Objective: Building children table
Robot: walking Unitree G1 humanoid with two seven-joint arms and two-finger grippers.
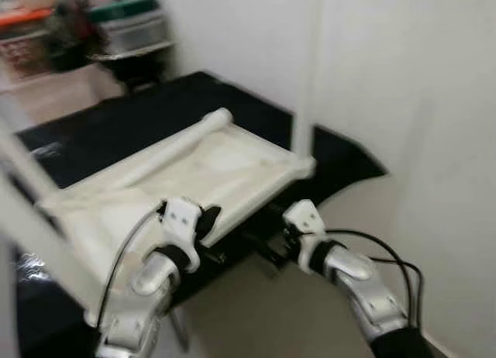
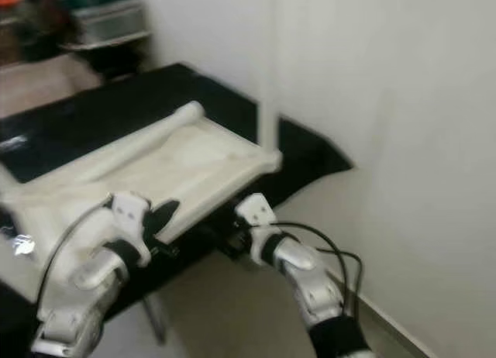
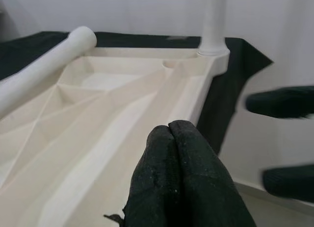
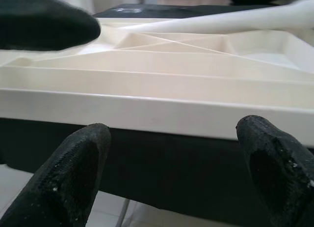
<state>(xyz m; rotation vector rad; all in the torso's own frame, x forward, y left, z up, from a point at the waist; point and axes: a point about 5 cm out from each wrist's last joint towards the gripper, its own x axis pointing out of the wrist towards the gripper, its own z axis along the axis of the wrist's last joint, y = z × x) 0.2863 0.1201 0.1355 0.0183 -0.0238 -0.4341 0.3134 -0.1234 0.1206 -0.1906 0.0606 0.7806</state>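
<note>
— Count of parts?

— One cream tabletop (image 1: 194, 184), upside down on a black-covered surface (image 1: 116, 122), ribbed underside up. One leg (image 1: 306, 71) stands upright at its far right corner by the wall; one leg (image 1: 174, 145) lies across the underside, long axis running from near-left to far-right.

— Grippers?

— Left gripper (image 3: 179, 175): fingers pressed together over the tabletop's near edge. Right gripper (image 4: 174, 163): fingers spread apart, just beside that edge, below the rim, holding nothing.

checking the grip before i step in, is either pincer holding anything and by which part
Nothing is held. The left pincer is shut over the upturned white tabletop. The right pincer is open below its rim.
</note>
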